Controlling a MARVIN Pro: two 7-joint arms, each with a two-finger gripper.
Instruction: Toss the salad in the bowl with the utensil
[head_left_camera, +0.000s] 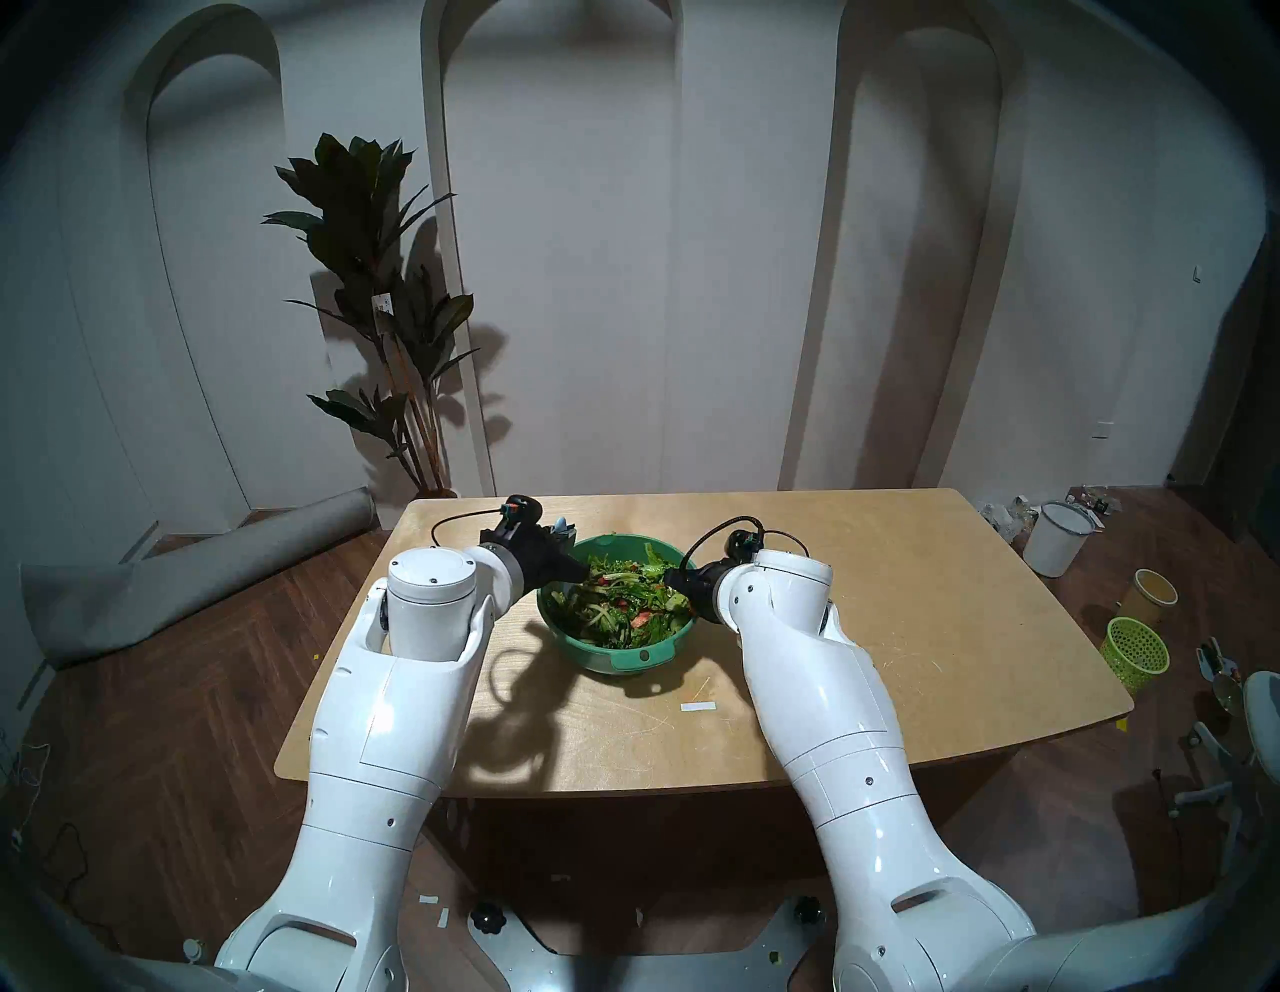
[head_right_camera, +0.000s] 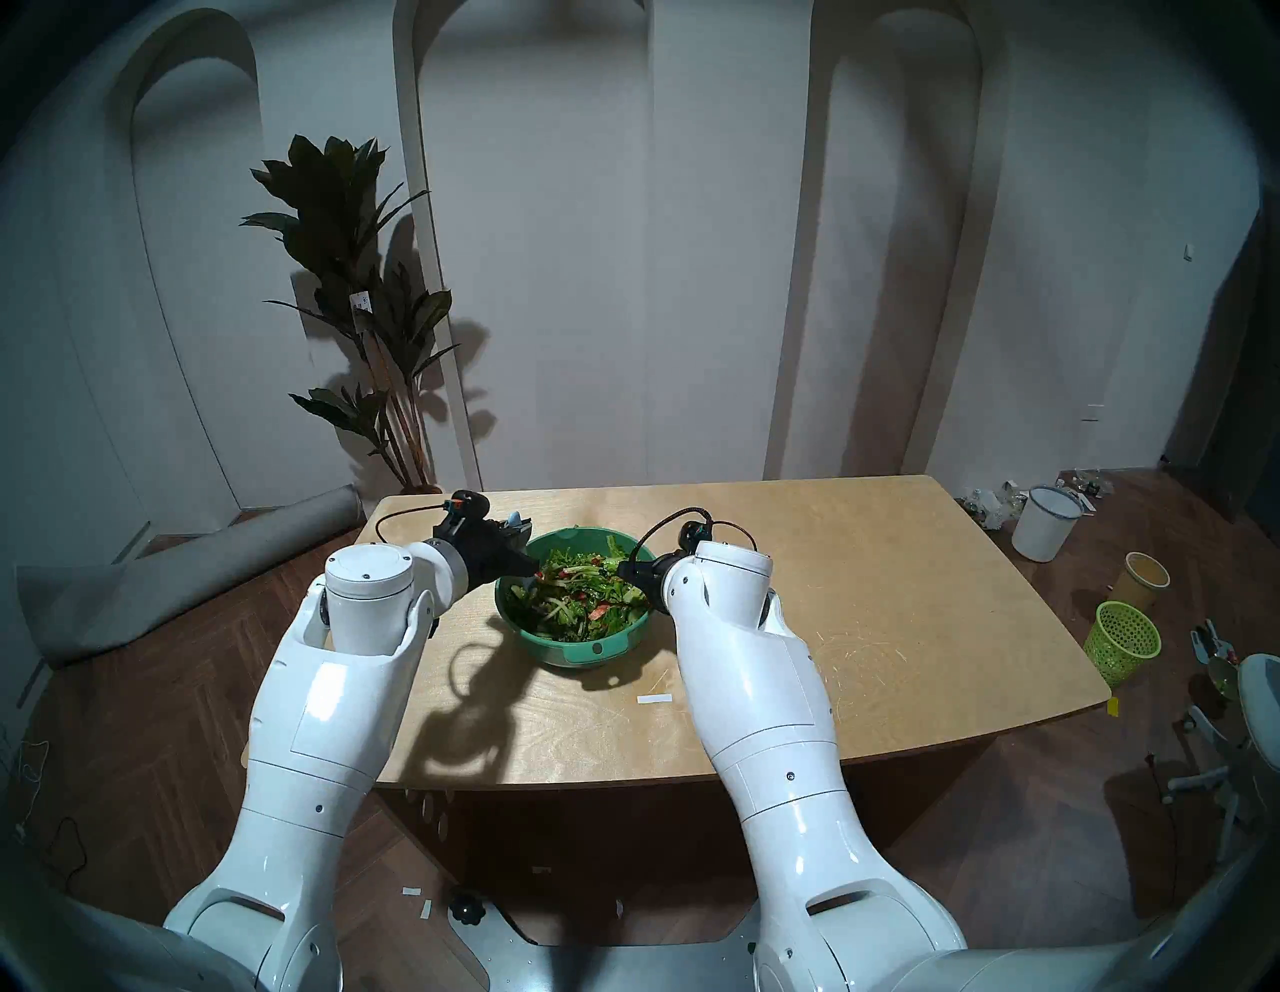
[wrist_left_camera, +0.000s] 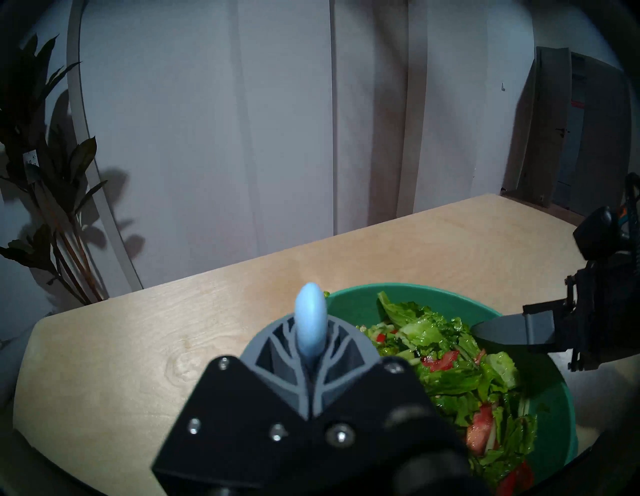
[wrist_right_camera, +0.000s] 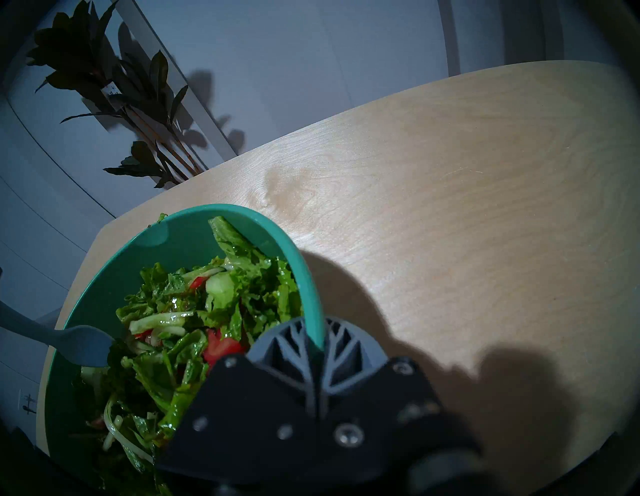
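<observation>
Two white arms reach over the pale wooden tabletop (head_left_camera: 866, 589), meeting at the round, deep green plastic bowl (head_left_camera: 623, 658) that stands near its middle, teal tab handle turned toward the robot.

The right pincer (wrist_right_camera: 317, 350) is clamped shut on the bowl's rim, one grey ribbed finger inside the wall and one outside. That grip, I judge, is there to steady the bowl so that stirring cannot push it across the wood.

The left pincer (wrist_left_camera: 310, 363) is closed on the slim spoon with the pale blue rounded handle (wrist_left_camera: 309, 325); the handle's butt stands up out of the fingers, so the shaft runs down past them into the bowl. In the right wrist view the spoon's head (wrist_right_camera: 81, 346) lies at the bowl's left edge with its tip buried in leaves; the tip itself is hidden, so how deep it sits is probably not far but cannot be told.

The salad (wrist_right_camera: 194, 332) fills the bowl: glossy chopped green leaves, red tomato pieces and pale cucumber strips, heaped loosely, with one long leaf lying up against the far wall.
</observation>
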